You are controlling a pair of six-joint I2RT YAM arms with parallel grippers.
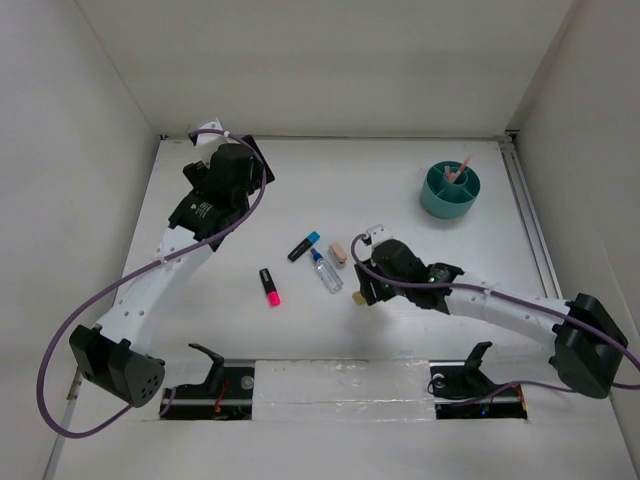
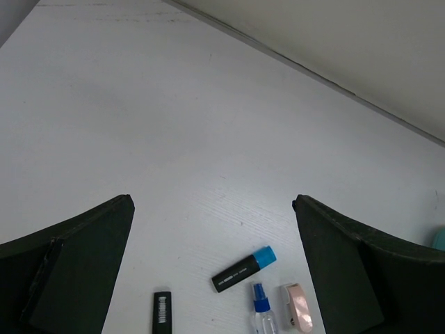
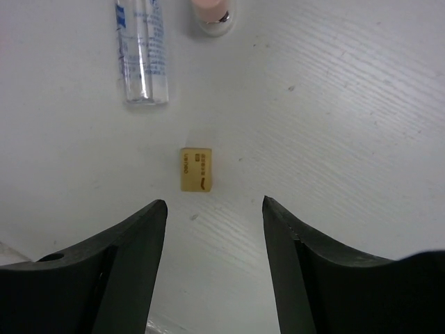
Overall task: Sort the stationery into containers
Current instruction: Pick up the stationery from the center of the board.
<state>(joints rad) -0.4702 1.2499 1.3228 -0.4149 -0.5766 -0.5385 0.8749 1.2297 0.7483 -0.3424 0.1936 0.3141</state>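
A tiny tan block (image 3: 196, 168) lies on the table just ahead of my open, empty right gripper (image 3: 214, 203); in the top view the block (image 1: 357, 298) is at the gripper (image 1: 368, 284). Beyond it lie a clear blue-capped bottle (image 3: 144, 52) and a pink mini stapler. A blue-capped black marker (image 1: 304, 246) and a pink-capped black marker (image 1: 270, 286) lie left of the bottle (image 1: 325, 271). The round teal organiser (image 1: 449, 190) at far right holds pink pencils (image 1: 458, 171). My left gripper (image 1: 232, 170) is open and empty, raised at far left; its view shows the blue-capped marker (image 2: 243, 269).
White walls close in the table on the left, back and right. A metal rail (image 1: 530, 220) runs along the right edge. The arm bases (image 1: 340, 385) stand at the near edge.
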